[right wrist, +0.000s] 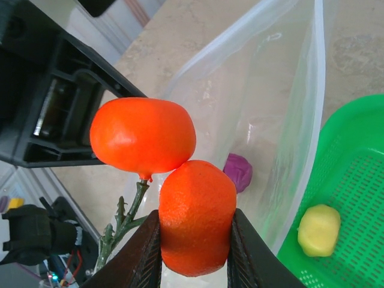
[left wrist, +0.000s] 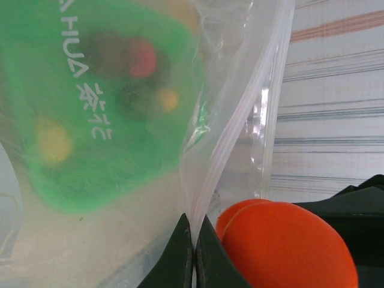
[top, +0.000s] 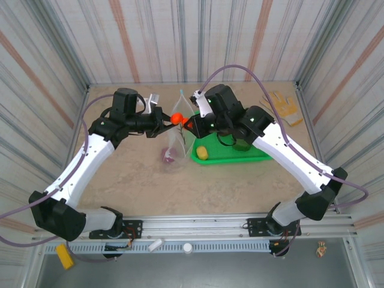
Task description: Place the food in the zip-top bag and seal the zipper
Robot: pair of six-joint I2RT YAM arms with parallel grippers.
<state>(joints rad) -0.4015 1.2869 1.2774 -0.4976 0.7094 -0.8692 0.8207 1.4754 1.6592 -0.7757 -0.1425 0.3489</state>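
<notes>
The loading step is in hand, and the seal is waiting until later. The left gripper point(left wrist: 193, 259) is pinching one lip of the zip-top bag point(top: 174, 146), jaws clenched on the plastic just below the zipper point(left wrist: 239, 141). It is holding the bag up at mid-table, just left of the green basket point(top: 240, 158). The right gripper point(right wrist: 195, 252) is grasping an orange toy fruit point(right wrist: 197, 213) between both fingers, high beside the bag's open mouth and very near the left fingers. A second orange lobe point(right wrist: 143, 138) on a green stem is touching it from above; whether the two are joined I cannot tell. One magenta piece point(right wrist: 239, 172) is lying low inside the bag, while a yellow piece point(right wrist: 319, 230) is sitting in the basket, with more shapes blurring through the plastic. In my judgement the next move is calling for the right arm to carry the fruit over the gap between the bag walls and lower it well inside before releasing. The stem may be snagging the rim on the way.
</notes>
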